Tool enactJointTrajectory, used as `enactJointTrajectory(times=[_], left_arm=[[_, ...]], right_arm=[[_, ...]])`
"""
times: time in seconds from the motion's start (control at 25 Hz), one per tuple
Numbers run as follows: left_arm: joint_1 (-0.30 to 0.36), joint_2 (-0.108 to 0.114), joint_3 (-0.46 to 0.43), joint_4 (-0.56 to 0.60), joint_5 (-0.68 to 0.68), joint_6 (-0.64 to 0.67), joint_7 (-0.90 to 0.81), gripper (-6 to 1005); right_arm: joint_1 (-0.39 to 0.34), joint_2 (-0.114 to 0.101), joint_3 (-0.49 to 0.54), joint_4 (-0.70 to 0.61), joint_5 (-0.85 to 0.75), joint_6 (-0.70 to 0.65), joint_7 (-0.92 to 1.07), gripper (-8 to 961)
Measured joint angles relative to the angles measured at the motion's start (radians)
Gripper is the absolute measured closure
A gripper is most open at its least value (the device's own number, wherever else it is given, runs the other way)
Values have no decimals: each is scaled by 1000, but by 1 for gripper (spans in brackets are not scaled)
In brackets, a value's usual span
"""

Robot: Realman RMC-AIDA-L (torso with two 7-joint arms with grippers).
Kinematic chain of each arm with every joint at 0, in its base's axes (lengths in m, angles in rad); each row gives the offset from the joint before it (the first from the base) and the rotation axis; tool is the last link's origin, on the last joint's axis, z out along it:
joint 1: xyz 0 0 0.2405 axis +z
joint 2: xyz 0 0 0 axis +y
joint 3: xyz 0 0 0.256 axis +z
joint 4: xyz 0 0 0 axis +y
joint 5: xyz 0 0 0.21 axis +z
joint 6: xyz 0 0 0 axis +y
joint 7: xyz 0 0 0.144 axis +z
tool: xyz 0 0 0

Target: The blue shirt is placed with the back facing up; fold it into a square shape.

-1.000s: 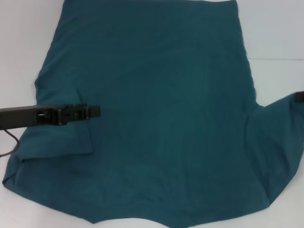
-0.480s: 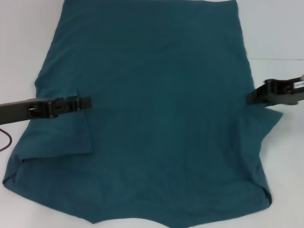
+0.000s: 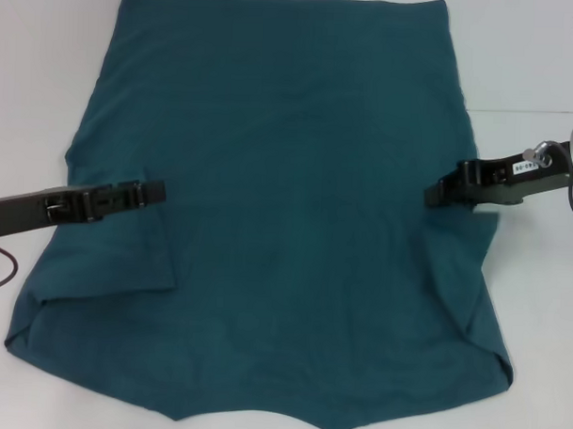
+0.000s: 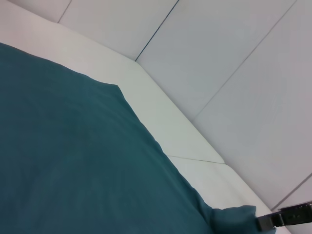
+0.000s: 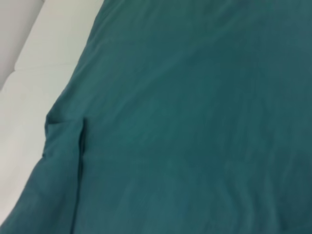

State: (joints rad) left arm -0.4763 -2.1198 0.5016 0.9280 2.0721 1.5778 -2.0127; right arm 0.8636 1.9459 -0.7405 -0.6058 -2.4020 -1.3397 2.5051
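Note:
The blue shirt (image 3: 297, 177) lies flat on the white table, plain side up; it also fills the lower left of the left wrist view (image 4: 73, 161) and most of the right wrist view (image 5: 195, 122). Its left sleeve (image 3: 116, 251) lies folded in over the body. My left gripper (image 3: 158, 190) hovers at that sleeve's upper edge. My right gripper (image 3: 432, 194) is shut on the tip of the right sleeve (image 3: 459, 268) and holds it over the shirt's right side. The left wrist view shows the bunched sleeve tip at the right gripper (image 4: 265, 223).
The white table (image 3: 537, 63) has bare strips left and right of the shirt and a seam line on the right. A thin red cable (image 3: 2, 270) hangs from my left arm near the table's left edge.
My right gripper has carried the right sleeve inward, to the left, folding it onto the shirt's body. My left gripper has barely moved, and the left sleeve is still folded.

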Motion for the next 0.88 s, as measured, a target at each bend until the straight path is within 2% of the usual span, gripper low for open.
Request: enactJointTrajectory(times=[0.04,0.16,0.44,0.56,0.8,0.88], left_arm=[[1,0,0,0,-1,0,0,401],[4,0,0,0,-6,-1,0,401],[11,0,-27,0,-12,6,-6,401],[17,6,-33,0,-13,7,-48,402],[51,39,-56,8,8,53,-283,402],[57,51,-89,11,46,93,-354,402]], right_arm=[[1,-2,2,10,10,0,0,919],[2,-11,4,41,55,0,1,826],[-18,-19,4,52,144,-16,-13,690],[-34,-32,-5,40,144,-25,-15,631],[-78,-68,4,26,149,-75,-69,421],[-92,-74,6,9,151,-87,-75,424]])
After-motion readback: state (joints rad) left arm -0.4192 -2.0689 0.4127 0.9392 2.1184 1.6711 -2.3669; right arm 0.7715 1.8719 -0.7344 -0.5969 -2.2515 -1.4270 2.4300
